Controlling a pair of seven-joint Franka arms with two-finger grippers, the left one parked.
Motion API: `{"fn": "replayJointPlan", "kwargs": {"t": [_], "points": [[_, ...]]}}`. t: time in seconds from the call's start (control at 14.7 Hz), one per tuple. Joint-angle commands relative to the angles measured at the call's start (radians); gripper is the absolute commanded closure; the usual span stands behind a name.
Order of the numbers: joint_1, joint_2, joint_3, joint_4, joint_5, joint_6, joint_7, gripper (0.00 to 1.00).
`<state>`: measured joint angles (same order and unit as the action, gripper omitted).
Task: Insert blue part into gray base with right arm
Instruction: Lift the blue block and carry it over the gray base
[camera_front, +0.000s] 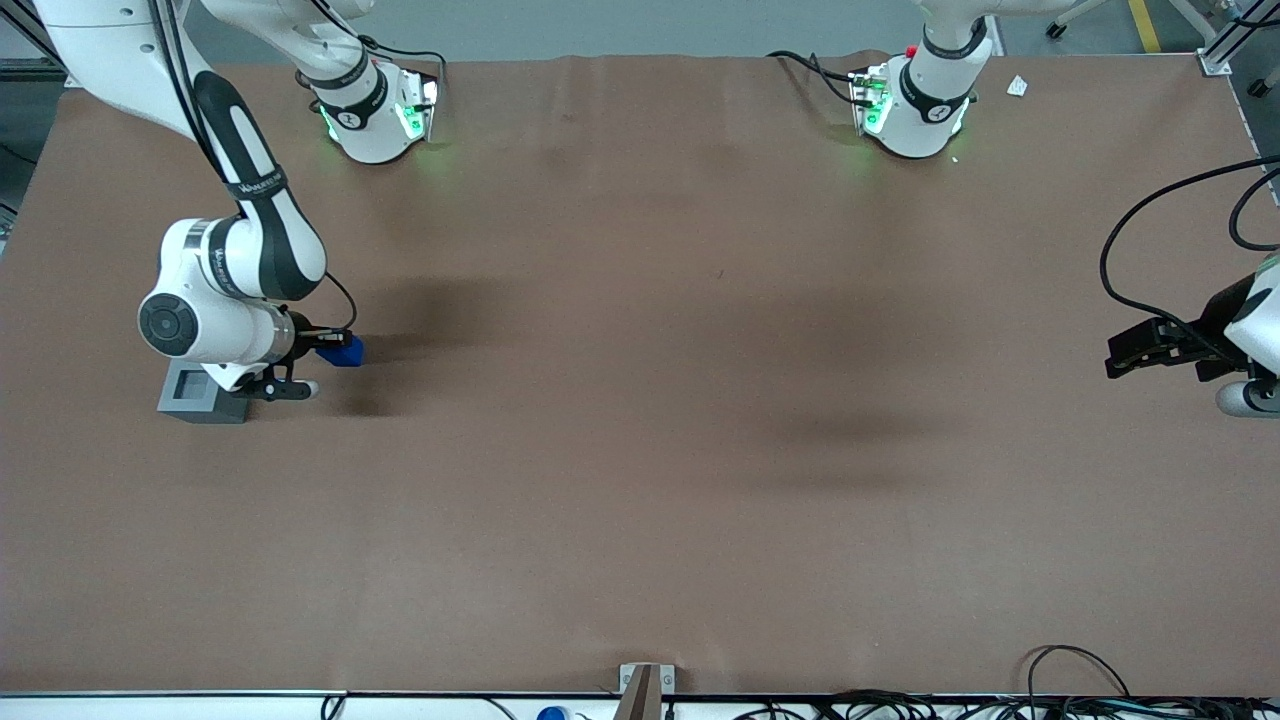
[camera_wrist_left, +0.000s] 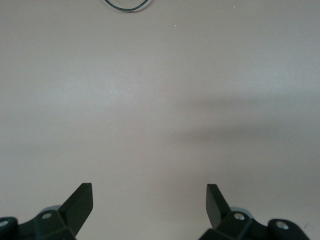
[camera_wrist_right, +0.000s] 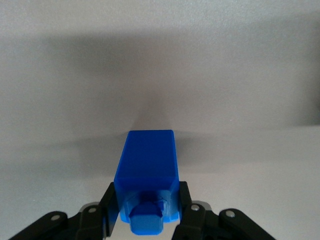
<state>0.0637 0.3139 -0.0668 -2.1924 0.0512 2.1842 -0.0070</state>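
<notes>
The blue part (camera_wrist_right: 147, 172) is clamped between the fingers of the end effector (camera_front: 322, 345), low over the worktop (camera_front: 640, 450). It is carried just beside the gray base (camera_front: 200, 392), whose recess faces upward, presumably awaiting insertion.

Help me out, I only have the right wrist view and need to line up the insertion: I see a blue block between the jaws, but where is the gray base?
Observer: The gray base sits on the table at the working arm's end, partly under the arm's wrist.
Operator: How does the block sit relative to it?
Observer: The blue block is off beside the base toward the parked arm's end, not over it.
Operator: Is the recess free?
Observer: Yes, the square recess in its top is open. The gripper is shut on the block.
</notes>
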Motion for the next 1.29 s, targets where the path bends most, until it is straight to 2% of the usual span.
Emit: {"fn": "replayJointPlan", "kwargs": {"t": [0.0,0.14,0.34,0.54,0.68,0.88,1.22], "points": [[-0.005,-0.012,-0.004,0.003,-0.017,-0.011,0.004,0.8],[-0.018,-0.025,-0.005,0.034,-0.017,-0.072,0.004,0.87],[-0.051,-0.026,-0.005,0.141,-0.017,-0.22,0.005,0.88],[-0.085,-0.027,-0.007,0.221,-0.021,-0.294,0.002,0.91],[-0.119,-0.026,-0.005,0.267,-0.05,-0.334,0.005,0.93],[-0.172,-0.022,-0.004,0.302,-0.097,-0.337,-0.005,0.95],[-0.234,-0.015,-0.004,0.345,-0.109,-0.337,-0.048,0.96]]}}
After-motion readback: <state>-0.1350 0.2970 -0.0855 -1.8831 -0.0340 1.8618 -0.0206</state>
